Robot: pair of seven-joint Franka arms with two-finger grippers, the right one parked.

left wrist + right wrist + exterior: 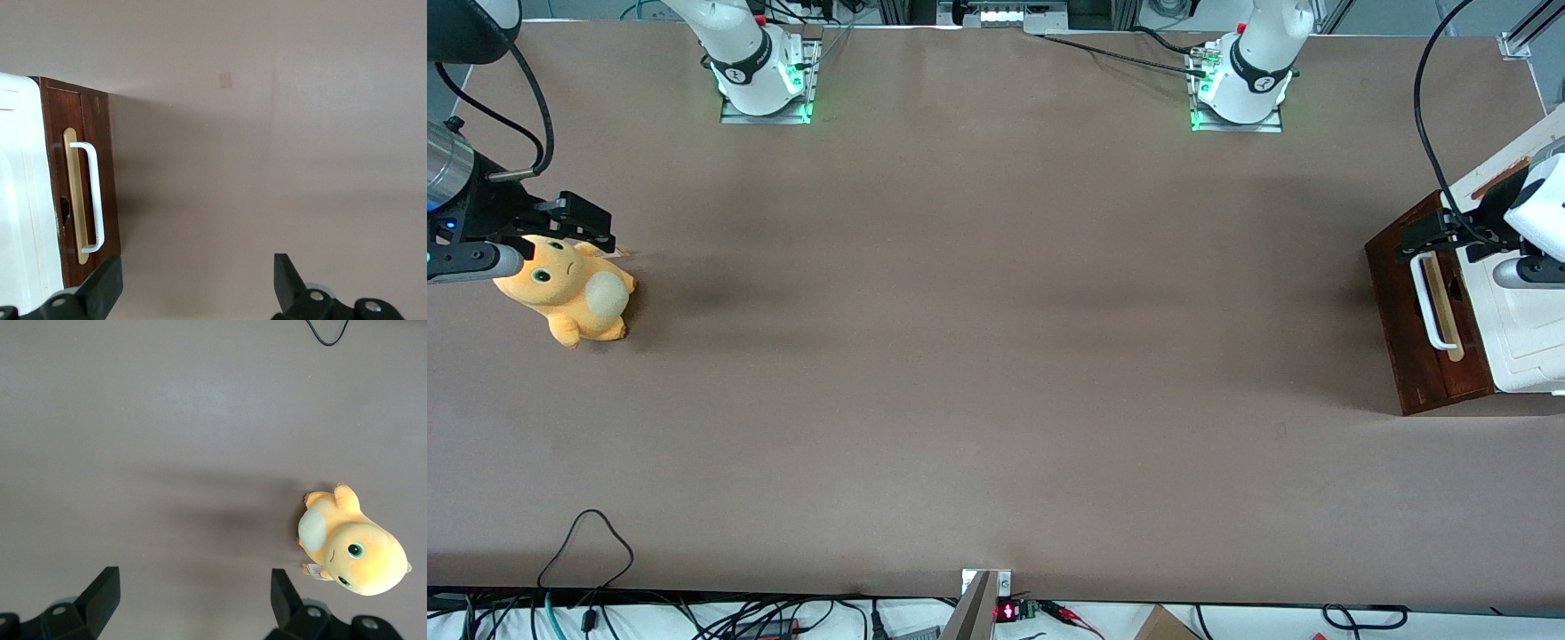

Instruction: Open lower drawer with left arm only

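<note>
Hovering above the dark reddish-brown lower drawer (83,180), the gripper (193,287) gapes.

You have soft, even light and sharp focus. The lower drawer (80,180) throws a faint shadow across the table (320,133), just ahead of the spread fingers (107,283) of the gripper (197,273).

Dark reddish-brown lower drawer (1409,329) with a white bar handle (1430,302) on a pale wood strip (72,193); cream-white cabinet top (1525,342); black gripper (1427,236) with spread fingers above it; orange-yellow plush toy (569,289) on the plain brown desk (996,356)
</note>
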